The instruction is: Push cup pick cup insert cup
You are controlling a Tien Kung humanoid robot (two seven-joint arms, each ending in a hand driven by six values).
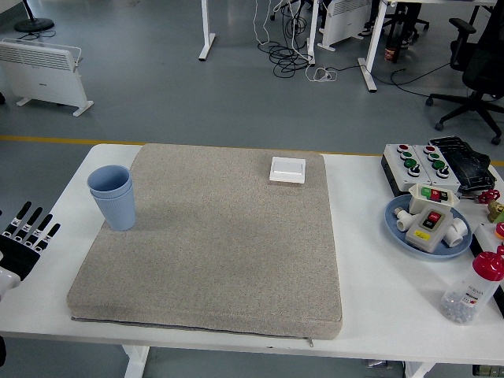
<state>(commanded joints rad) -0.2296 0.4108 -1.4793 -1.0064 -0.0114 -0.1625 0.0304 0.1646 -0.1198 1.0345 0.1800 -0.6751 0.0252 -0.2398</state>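
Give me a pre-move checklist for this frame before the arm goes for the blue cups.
1. Blue cups upright, nested as a stack at the mat's left edge: ok.
2. Left robot hand empty, fingers spread, low at the table's left edge, apart from the cups: ok.
3. Path from hand to cups free of objects: ok.
4. Grey mat flat; only the white switch lies on it at the far side, away from the cups: ok.
5. Right robot hand position: cannot tell, not in view.
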